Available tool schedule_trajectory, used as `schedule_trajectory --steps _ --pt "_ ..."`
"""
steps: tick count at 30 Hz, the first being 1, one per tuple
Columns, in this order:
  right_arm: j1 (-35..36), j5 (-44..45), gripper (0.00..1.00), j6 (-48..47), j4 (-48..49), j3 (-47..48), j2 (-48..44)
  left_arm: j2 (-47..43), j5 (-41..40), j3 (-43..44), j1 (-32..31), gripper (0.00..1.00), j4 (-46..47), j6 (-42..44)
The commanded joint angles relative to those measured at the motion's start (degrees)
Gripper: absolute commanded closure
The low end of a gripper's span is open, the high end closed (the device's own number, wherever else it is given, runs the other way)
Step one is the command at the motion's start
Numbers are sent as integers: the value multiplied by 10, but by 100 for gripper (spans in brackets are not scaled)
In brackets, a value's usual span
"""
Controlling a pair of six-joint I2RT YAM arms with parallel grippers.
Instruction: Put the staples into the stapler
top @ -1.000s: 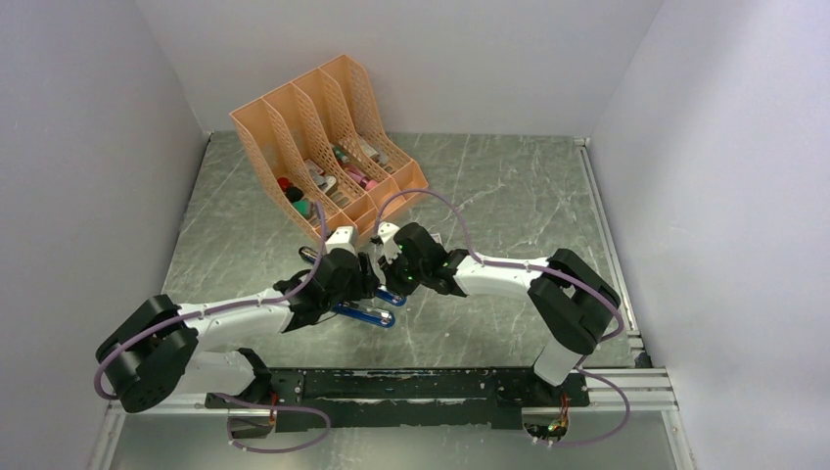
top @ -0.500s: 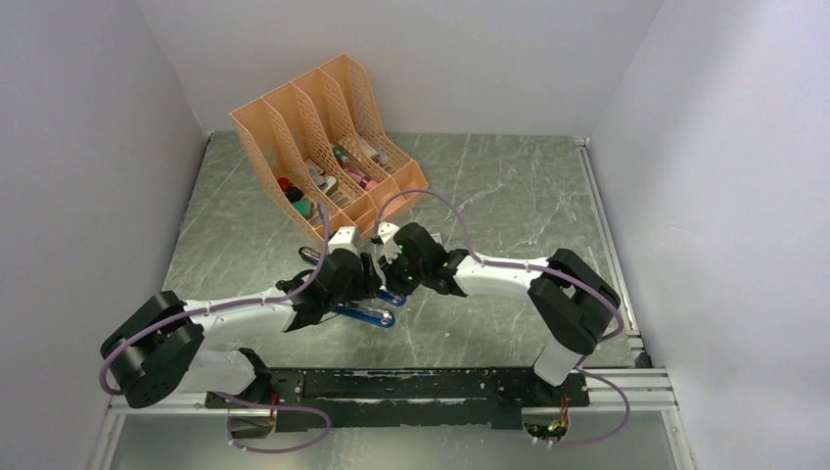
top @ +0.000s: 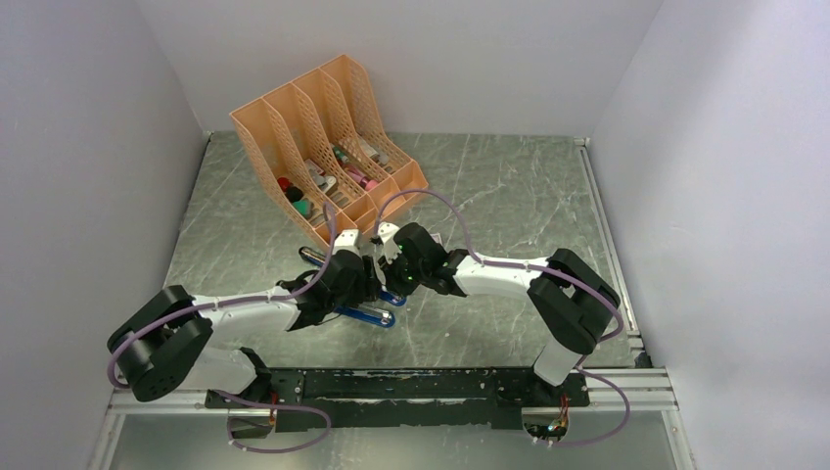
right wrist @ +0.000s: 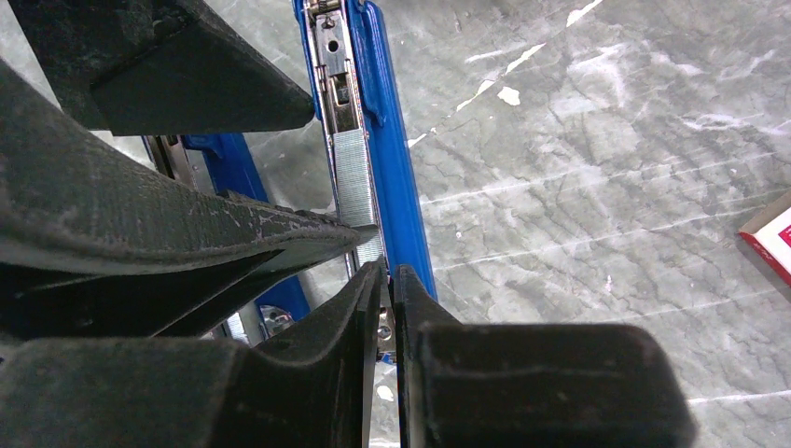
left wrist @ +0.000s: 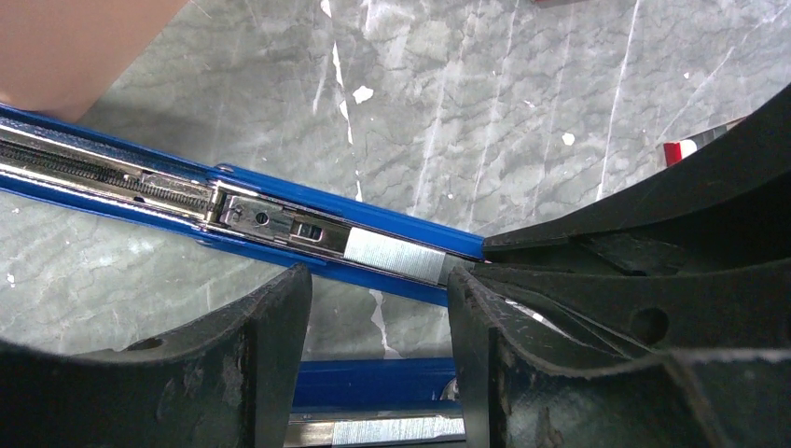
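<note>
Even diffuse light; soft shadows; wrist views sharp, foreground dark.

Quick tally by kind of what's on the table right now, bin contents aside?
Stapler, blue, opened flat: 2
Staple strip in its channel: 2
White-and-red box: 1
Orange file organiser: 1
Total: 6

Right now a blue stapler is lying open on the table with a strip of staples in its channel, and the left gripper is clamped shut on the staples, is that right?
Not quite. The stapler does lie open on the table with the staples in its channel, but the left gripper is open: the left wrist view shows its fingers spread apart, with the stapler beyond the gap.
</note>
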Motion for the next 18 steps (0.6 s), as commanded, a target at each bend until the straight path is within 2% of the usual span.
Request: schedule_trajectory --steps 1,18 --pt "0 -1 85 2 -15 -2 15 2 8 15 -5 40 22 9" --pt "-1 4 85 3 -29 -3 3 7 -9 22 -5 41 0 14"
